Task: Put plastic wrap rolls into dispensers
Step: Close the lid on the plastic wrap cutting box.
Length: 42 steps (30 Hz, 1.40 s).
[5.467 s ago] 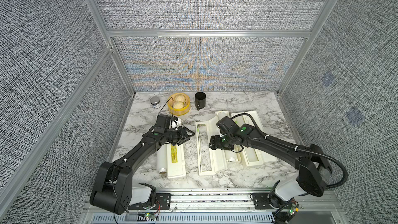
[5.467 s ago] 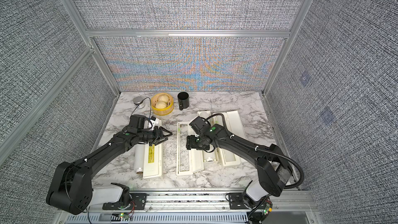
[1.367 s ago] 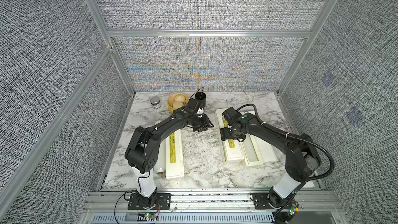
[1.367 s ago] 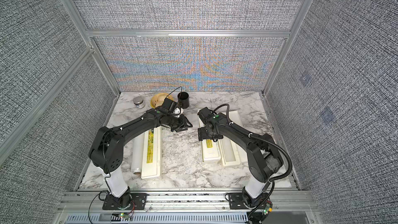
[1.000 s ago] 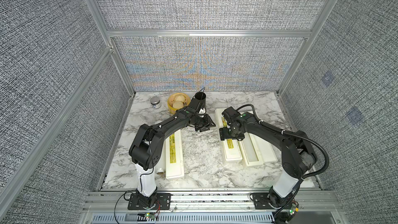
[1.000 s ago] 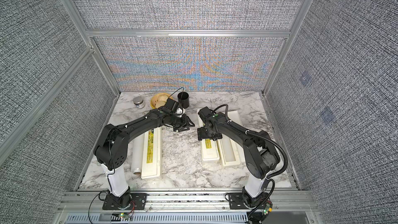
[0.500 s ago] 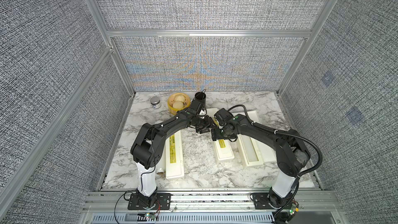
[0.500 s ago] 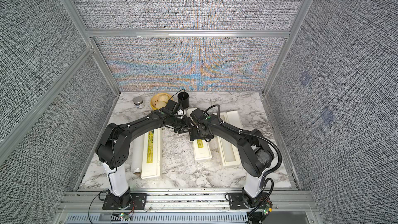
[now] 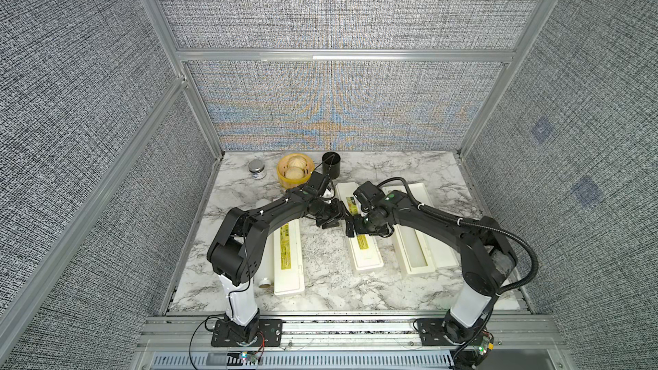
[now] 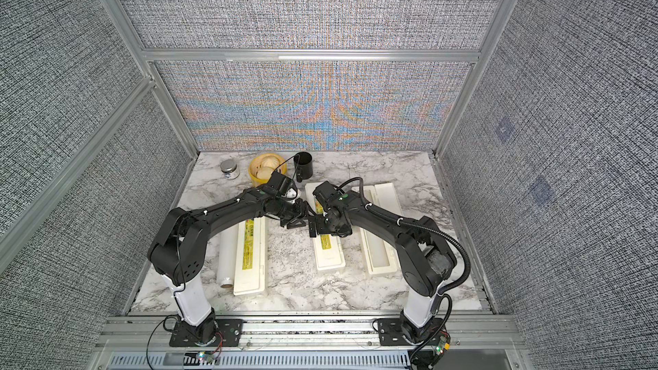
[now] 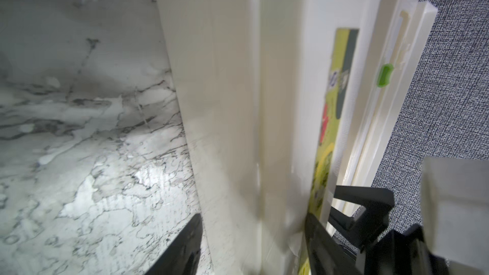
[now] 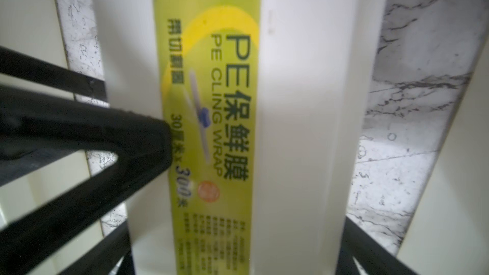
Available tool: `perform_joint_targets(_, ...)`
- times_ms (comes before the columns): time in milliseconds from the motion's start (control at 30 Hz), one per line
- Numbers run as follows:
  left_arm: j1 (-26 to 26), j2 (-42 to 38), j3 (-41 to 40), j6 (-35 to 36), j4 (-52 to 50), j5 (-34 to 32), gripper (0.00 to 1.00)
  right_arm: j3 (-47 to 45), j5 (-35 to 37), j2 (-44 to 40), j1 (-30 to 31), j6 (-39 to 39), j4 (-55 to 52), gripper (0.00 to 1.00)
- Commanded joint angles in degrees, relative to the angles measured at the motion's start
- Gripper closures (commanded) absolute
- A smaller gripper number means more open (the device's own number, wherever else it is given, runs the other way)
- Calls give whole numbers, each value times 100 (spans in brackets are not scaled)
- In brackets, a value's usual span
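Middle dispenser [image 9: 366, 258] has slid left since a sec ago and is now clear of the open right dispenser [image 9: 414, 249]. Both arms meet on its far half. Right gripper [image 12: 243, 247]: jaws spread wide astride its long sides, can't tell if squeezing. Left gripper [image 11: 252, 223]: jaws apart, one on top by the label strip [image 11: 341, 96], other at the left wall; grip unclear too. Loose wrap roll [image 10: 228, 254] lies at left, just beside the closed left dispenser [image 10: 251, 258]. Dispenser prob. light, stiff, slick, so it skates on the marble table [image 9: 320, 279]; pinch across narrow width, mid-length. Roll prob. light, soft-skinned; take mid-length.
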Motion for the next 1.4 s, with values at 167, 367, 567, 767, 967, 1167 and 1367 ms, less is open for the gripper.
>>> perform_joint_targets(167, 19, 36, -259, -259, 583, 192, 40, -131, -379, 146, 38, 25, 99, 1)
perform_joint_targets(367, 22, 127, -483, -324, 658, 93, 44, -36, -371, 45, 25, -81, -19, 1)
perform_joint_targets(567, 47, 239, -513, -98, 305, -194, 47, 49, -509, -192, 2, -246, -261, 1)
perform_joint_targets(767, 99, 386, -686, 12, 331, -188, 49, -41, -413, -369, -75, -395, -490, 1)
perform_joint_targets(967, 209, 325, -791, -3, 390, -149, 49, -452, -899, -580, -280, -675, -393, 1)
perform_joint_targets(1167, 287, 242, -875, -9, 596, 220, 47, -1048, -1694, -519, -356, -538, 201, 1)
perform_joint_targets(1367, 253, 18, -1037, -183, 878, 609, 43, -1240, -1795, -358, -354, -296, 492, 6)
